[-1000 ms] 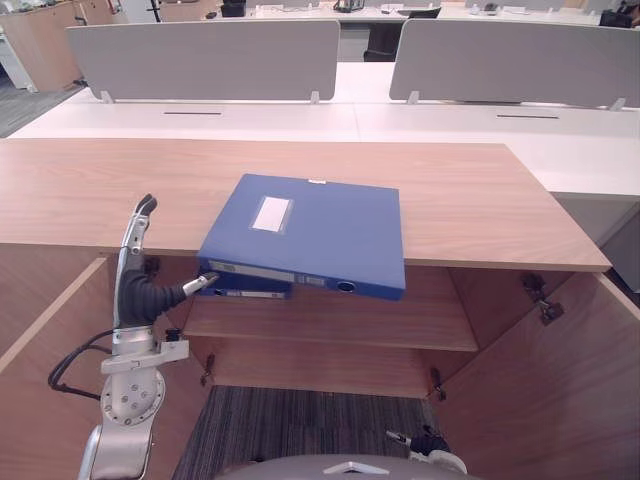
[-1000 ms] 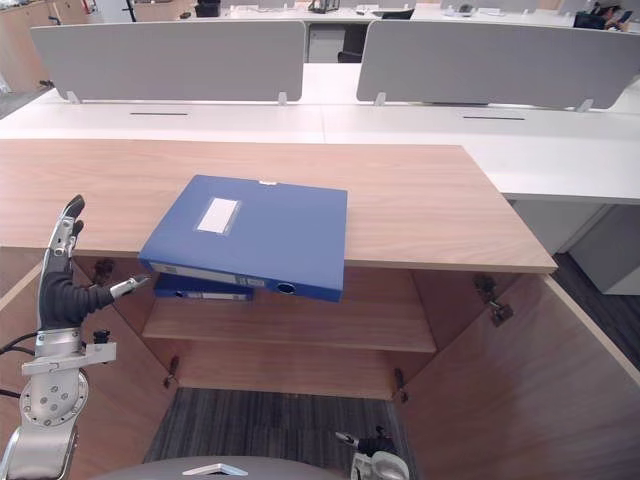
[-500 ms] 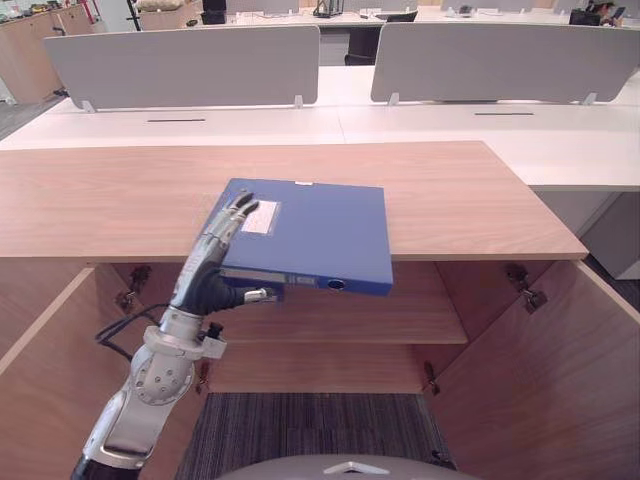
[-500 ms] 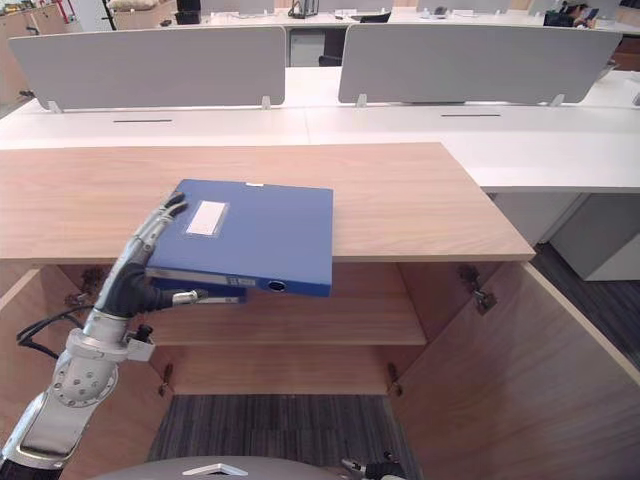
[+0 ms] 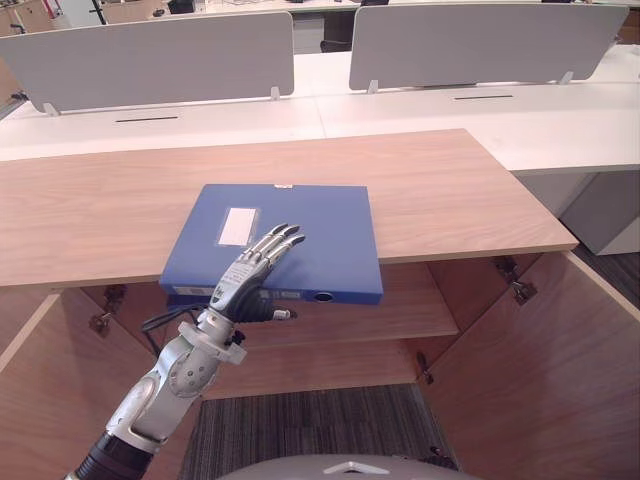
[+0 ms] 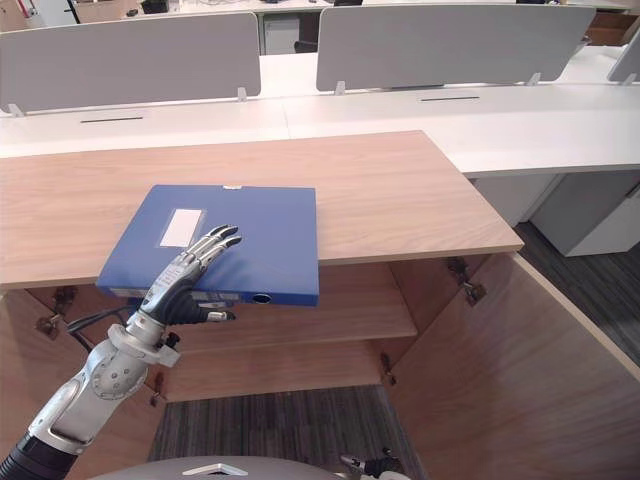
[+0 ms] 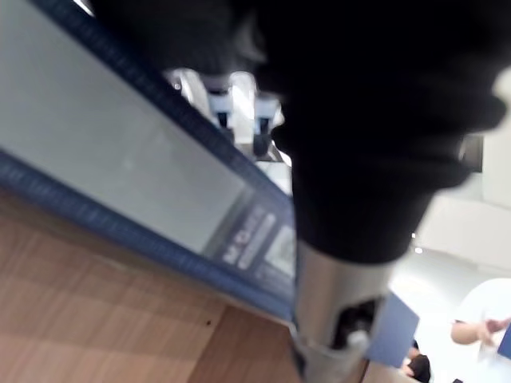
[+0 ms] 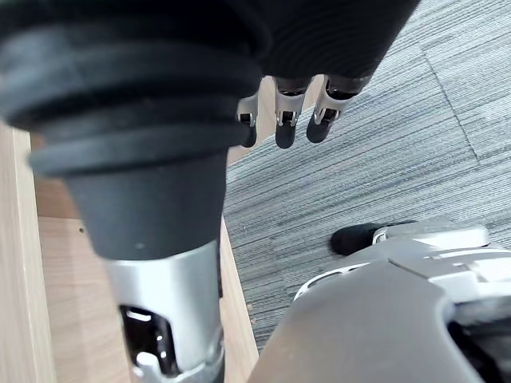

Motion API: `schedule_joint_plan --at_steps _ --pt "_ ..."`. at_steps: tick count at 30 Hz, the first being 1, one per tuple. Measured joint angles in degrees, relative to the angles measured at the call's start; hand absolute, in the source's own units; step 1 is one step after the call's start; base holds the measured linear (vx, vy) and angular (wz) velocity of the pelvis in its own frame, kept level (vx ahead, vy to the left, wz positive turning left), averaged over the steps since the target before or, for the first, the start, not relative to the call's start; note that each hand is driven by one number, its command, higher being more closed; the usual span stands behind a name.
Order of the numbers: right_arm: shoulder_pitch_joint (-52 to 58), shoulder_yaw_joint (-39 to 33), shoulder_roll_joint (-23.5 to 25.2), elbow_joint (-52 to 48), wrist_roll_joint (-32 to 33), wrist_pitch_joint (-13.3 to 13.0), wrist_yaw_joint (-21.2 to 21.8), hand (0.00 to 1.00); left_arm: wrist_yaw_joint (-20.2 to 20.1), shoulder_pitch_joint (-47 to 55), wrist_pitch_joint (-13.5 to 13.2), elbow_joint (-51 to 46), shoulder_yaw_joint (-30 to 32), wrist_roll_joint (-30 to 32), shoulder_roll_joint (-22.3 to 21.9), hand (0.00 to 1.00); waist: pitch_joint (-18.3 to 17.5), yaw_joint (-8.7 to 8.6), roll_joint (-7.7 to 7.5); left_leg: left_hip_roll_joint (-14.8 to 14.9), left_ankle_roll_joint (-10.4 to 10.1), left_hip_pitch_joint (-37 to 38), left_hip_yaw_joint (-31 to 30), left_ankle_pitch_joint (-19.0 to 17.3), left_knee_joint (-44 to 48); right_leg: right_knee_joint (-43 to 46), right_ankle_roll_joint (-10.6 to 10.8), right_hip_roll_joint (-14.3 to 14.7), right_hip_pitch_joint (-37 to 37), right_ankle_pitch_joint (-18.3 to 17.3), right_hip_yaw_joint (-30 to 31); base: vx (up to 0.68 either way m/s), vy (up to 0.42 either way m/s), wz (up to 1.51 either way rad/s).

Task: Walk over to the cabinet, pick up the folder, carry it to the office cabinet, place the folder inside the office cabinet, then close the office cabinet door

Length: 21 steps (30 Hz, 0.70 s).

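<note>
A blue folder (image 5: 320,230) with a white label lies flat on the wooden cabinet top (image 5: 450,190), its spine overhanging the front edge. My left hand (image 5: 245,285) reaches up from below. Its straight fingers (image 6: 205,248) rest on the folder's cover near the front, and the thumb sticks out just under the spine. In the left wrist view the folder's spine (image 7: 120,167) runs close past the fingers (image 7: 231,100). My right hand (image 8: 291,120) hangs low over grey carpet (image 8: 383,144), fingers relaxed and holding nothing.
Below the top, the cabinet stands open, with a wooden shelf (image 5: 400,315) inside. Its right door (image 5: 540,370) swings out toward me and the left door (image 5: 40,390) does the same. White desks with grey dividers (image 5: 480,40) stand behind the cabinet.
My left hand came down from beside the folder's left front corner and moved right, so its fingers now lie on the cover. The view has also shifted.
</note>
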Motion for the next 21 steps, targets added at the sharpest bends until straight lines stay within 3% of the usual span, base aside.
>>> schedule_joint_plan --at_steps 7,11,18,19,21 --pt "-0.13 -0.01 0.01 0.00 0.10 0.00 -0.03 0.00 3.48 -1.01 1.77 1.87 -0.29 8.03 -0.42 0.00 -0.22 -0.42 -0.03 0.02 -0.21 0.09 0.30 -0.21 -0.02 -0.76 -0.46 0.04 0.06 0.09 0.68 -0.02 -0.010 -0.03" --pt "0.13 0.00 0.27 0.03 0.12 0.00 -0.04 0.00 6.34 -1.40 3.63 3.86 -0.22 12.45 -3.14 0.00 -1.01 -0.73 -0.42 -0.01 -0.03 0.07 0.29 -0.35 -0.03 -1.07 -0.47 0.03 0.05 0.10 0.77 -0.01 -0.003 -0.01" --pt "0.12 -0.05 0.36 0.03 0.17 0.04 -0.07 0.00 7.69 -1.36 4.66 4.94 -0.14 15.39 -5.92 0.00 -1.16 -0.69 -0.52 -0.05 0.00 -0.04 0.18 -0.39 -0.03 -1.15 -0.44 -0.01 0.03 0.08 0.69 0.00 0.000 0.00" --pt "0.13 -0.05 0.36 0.03 0.18 0.06 -0.07 0.00 7.75 -1.28 4.96 4.96 -0.13 15.82 -6.29 1.00 -1.17 -0.69 -0.52 -0.05 -0.01 -0.09 0.14 -0.40 -0.03 -1.19 -0.43 0.00 0.03 0.07 0.66 0.00 0.000 0.00" --pt "0.12 -0.07 0.36 0.03 0.20 0.10 -0.07 0.00 7.94 -1.18 5.52 4.98 -0.01 17.15 -7.13 1.00 -1.17 -0.66 -0.52 -0.06 -0.01 -0.16 0.08 -0.42 -0.04 -1.24 -0.38 0.00 0.02 0.04 0.59 0.00 0.000 0.00"
